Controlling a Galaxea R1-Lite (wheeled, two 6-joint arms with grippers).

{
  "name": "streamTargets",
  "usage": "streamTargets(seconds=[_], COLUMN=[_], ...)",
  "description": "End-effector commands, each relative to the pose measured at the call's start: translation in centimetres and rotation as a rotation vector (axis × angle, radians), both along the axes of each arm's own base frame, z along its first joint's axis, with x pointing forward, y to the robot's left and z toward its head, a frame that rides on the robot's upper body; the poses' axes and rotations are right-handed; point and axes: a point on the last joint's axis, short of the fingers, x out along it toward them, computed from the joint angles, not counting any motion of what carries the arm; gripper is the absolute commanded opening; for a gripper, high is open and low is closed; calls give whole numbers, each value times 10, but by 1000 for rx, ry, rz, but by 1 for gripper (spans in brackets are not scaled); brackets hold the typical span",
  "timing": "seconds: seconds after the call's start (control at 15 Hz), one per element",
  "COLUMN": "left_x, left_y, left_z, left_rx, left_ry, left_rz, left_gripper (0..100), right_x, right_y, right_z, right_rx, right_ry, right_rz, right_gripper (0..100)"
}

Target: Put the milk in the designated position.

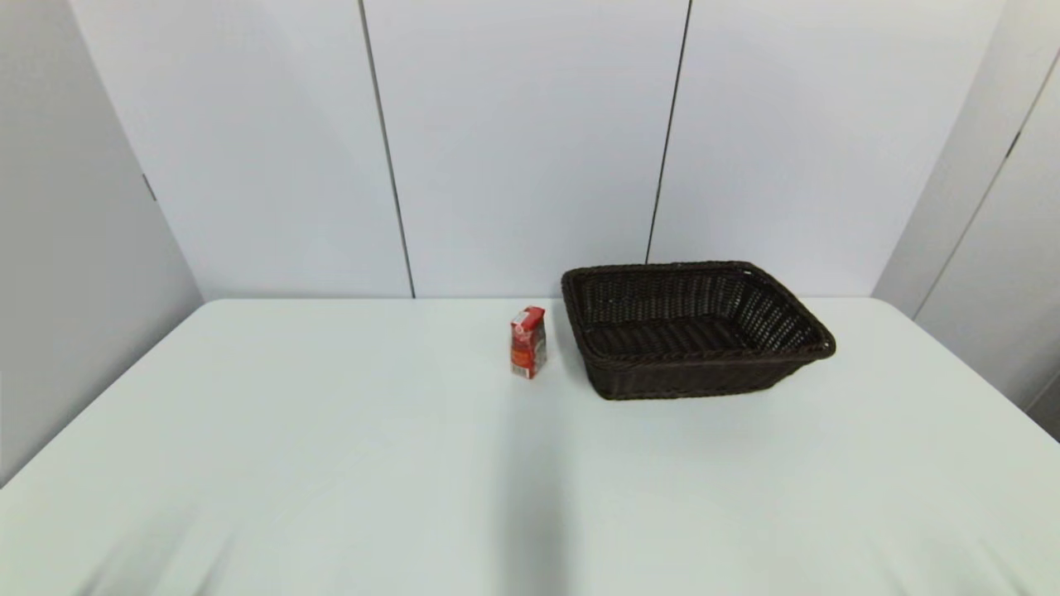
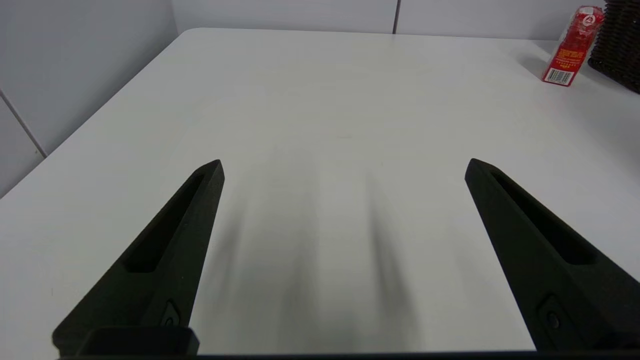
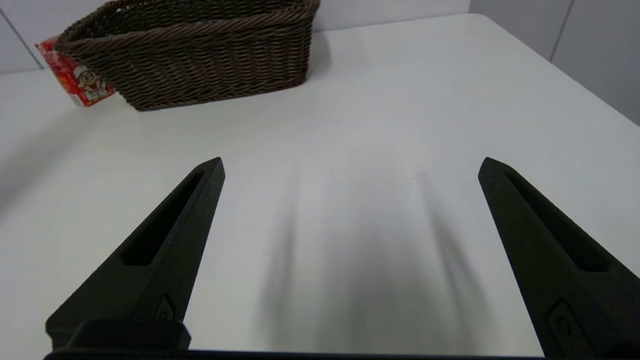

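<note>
Head view: milk [image 1: 527,342] upright beside basket [image 1: 691,329].

bare lab booth: white table [image 1: 331,463], plain grey partition panels [image 1: 530,149]

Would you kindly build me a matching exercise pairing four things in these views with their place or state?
Things:
1. small red milk carton
2. dark brown woven basket
3. left gripper
4. white table

States:
A. open, holding nothing, over bare tabletop
B. standing upright just left of the basket
C. nothing inside, on the table's far right part
D. bears the carton and basket

Pairs: 1-B, 2-C, 3-A, 4-D
</note>
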Motion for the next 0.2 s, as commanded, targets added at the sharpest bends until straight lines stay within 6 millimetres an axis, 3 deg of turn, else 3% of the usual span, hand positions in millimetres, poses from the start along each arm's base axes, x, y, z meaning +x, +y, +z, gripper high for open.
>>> streamTargets(seconds=[0.07,0.2], left_x=[0,0], left_y=[0,0], left_z=[0,0], left_rx=[0,0], left_ry=[0,3], left_rz=[0,0], left_gripper=[100,100], right_x=[0,0], right_y=[0,0], right_z=[0,0], right_rx=[9,0], right_ry=[1,1], right_rz=[0,10], right_gripper=[100,100])
